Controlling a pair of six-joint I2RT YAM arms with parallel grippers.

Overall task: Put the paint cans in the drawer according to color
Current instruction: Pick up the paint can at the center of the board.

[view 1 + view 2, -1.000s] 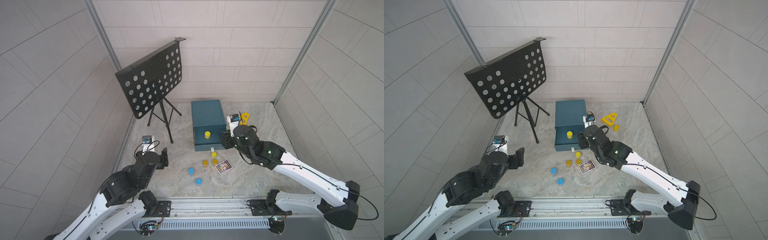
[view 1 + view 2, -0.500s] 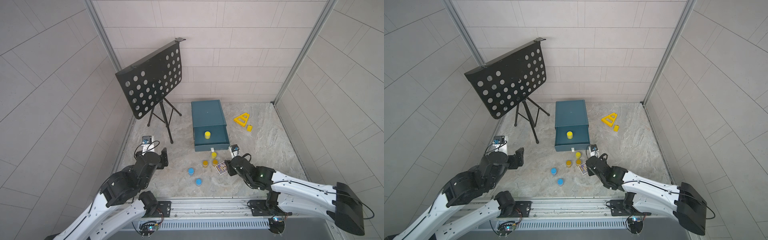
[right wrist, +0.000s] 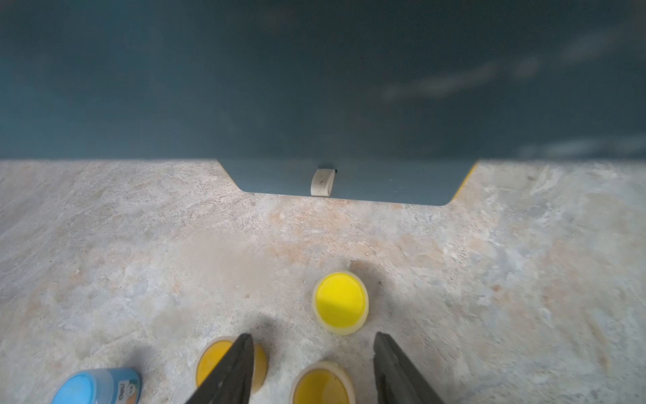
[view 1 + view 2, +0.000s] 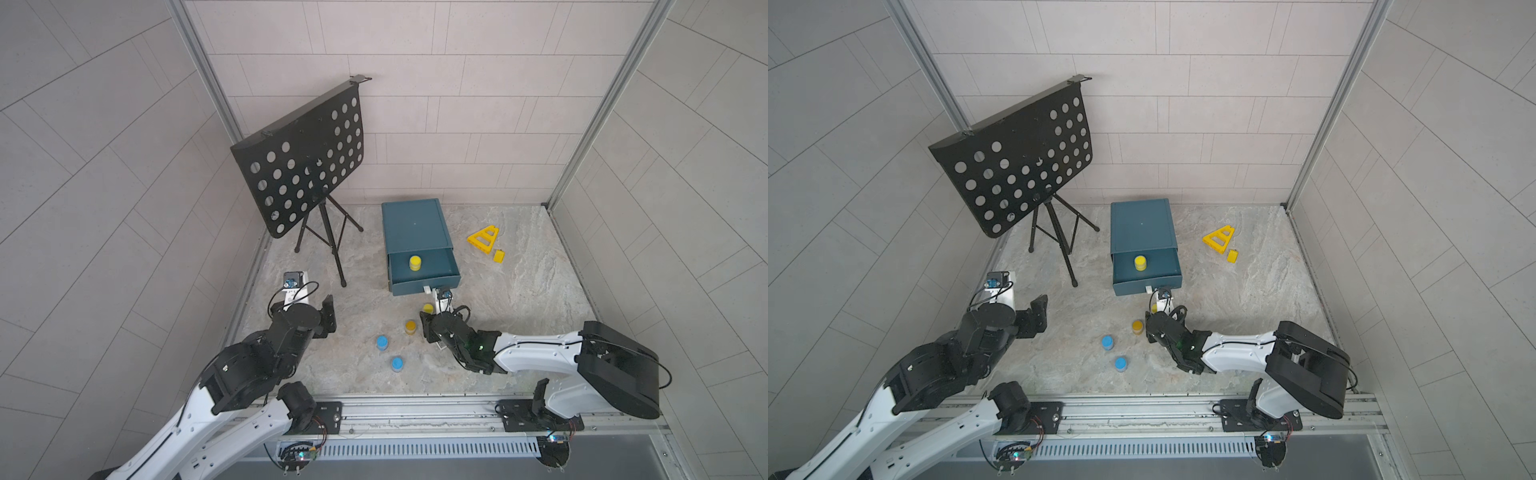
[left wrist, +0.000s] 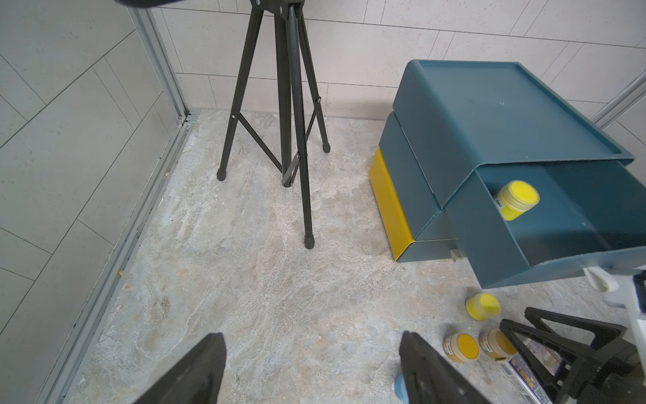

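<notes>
Straddling amber-orange-topped squat can before the drawer, my right gripper gapes, seemingly not touching; left gripper gapes empty.

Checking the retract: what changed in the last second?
Right tool pulled back from the open drawer toward the rail, now open over an amber-orange paint can; nothing gripped. Left tool, the bright yellow can in the drawer and the blue cans stayed put.
</notes>
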